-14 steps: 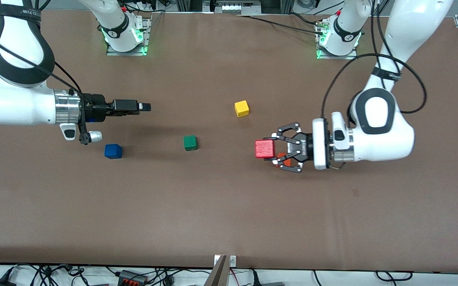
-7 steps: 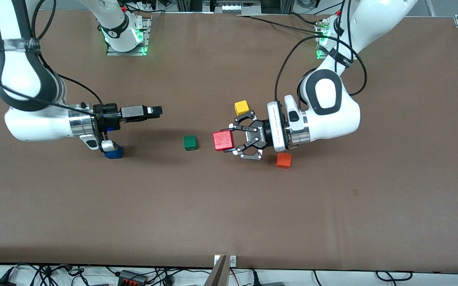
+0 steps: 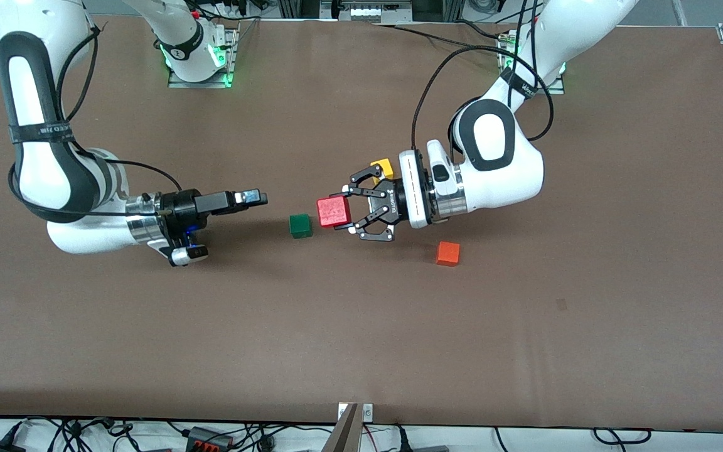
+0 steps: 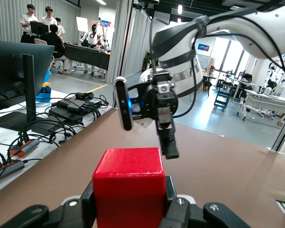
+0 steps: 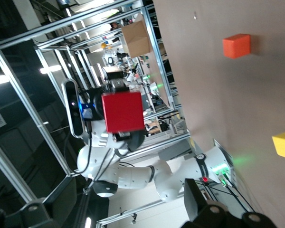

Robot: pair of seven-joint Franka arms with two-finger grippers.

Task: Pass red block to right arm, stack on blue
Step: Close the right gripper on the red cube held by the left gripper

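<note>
While left gripper (image 3: 344,212) pinches red block (image 3: 334,211) | right gripper (image 3: 260,198) at block's 9 o'clock, fingers spread, axes aligned for handover.

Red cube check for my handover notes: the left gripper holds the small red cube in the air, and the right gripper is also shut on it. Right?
Not quite. The left gripper holds the small red cube, but the front view shows the right gripper apart from it, holding nothing.
</note>
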